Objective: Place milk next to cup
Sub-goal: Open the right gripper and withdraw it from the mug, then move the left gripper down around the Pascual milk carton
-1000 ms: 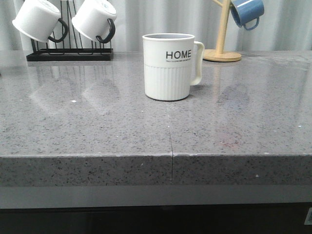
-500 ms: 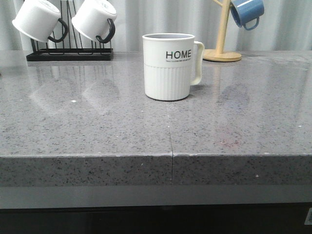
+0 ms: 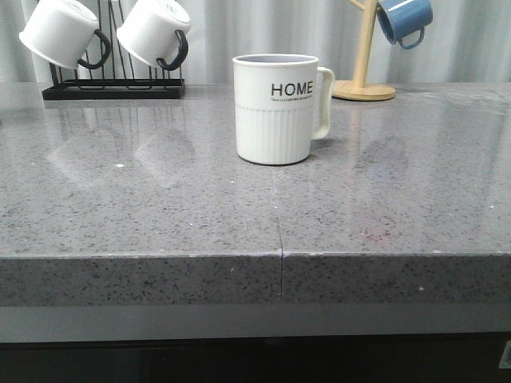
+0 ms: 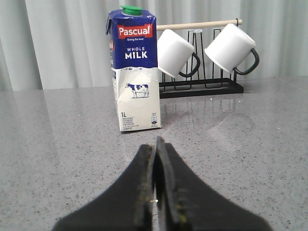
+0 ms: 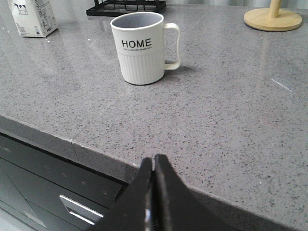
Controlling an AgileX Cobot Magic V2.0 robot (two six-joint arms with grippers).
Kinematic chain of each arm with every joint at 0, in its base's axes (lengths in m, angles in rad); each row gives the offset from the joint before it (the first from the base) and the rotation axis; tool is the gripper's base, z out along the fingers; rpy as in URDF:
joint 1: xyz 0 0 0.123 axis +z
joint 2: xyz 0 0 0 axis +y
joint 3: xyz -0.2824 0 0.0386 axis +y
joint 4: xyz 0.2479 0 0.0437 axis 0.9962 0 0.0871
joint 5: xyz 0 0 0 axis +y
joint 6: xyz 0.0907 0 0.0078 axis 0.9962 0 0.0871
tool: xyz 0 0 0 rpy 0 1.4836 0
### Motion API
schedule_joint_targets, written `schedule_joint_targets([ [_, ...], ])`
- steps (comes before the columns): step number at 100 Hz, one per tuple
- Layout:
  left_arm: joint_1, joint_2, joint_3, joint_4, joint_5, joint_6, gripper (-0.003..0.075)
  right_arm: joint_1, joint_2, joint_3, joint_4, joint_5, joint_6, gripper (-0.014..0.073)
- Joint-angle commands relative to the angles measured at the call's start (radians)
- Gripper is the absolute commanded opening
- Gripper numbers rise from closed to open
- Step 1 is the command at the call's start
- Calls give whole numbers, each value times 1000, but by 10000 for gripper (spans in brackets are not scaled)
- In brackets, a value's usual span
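Observation:
The milk (image 4: 135, 72), a tall white carton with a dark blue top and green cap, stands upright on the grey counter in the left wrist view; its lower part also shows in the right wrist view (image 5: 32, 17). It is out of the front view. My left gripper (image 4: 156, 144) is shut and empty, a short way in front of the carton. The cup (image 3: 278, 108), a cream ribbed mug reading "HOME", stands mid-counter, also in the right wrist view (image 5: 141, 47). My right gripper (image 5: 153, 161) is shut and empty, over the counter's front edge, well short of the cup.
A black rack (image 3: 113, 88) holds two white mugs with black handles (image 3: 60, 33) at the back left. A wooden stand (image 3: 364, 89) with a small blue mug (image 3: 405, 20) is at the back right. The counter's front edge (image 3: 281, 275) has a seam; drawers (image 5: 57, 187) lie below.

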Motion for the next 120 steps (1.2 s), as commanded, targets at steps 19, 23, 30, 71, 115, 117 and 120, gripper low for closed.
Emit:
schedule_joint_targets([
  [19,-9,187,-323,59,106,1,-21,0,10,-22,-10,-68,-9,-36],
  [23,-9,243,-363,59,148,1,-21,0,10,-22,-10,-68,-9,-36],
  [30,-9,339,-435,59,196,1,-21,0,10,-22,-10,-68,-9,-36],
  [71,-7,784,-601,52,-144,0,680,0,10,-22,-10,-68,-9,-36],
  [115,-7,1152,-741,-73,-332,0,639,0,10,-22,-10,-68,-9,-36],
  [117,-7,1166,-751,-77,-332,0,639,0,10,-22,-10,-68,-9,-36],
  [120,-5,1183,-762,-79,-337,0,639,0,10,-22,-10,-68,-9,-36],
])
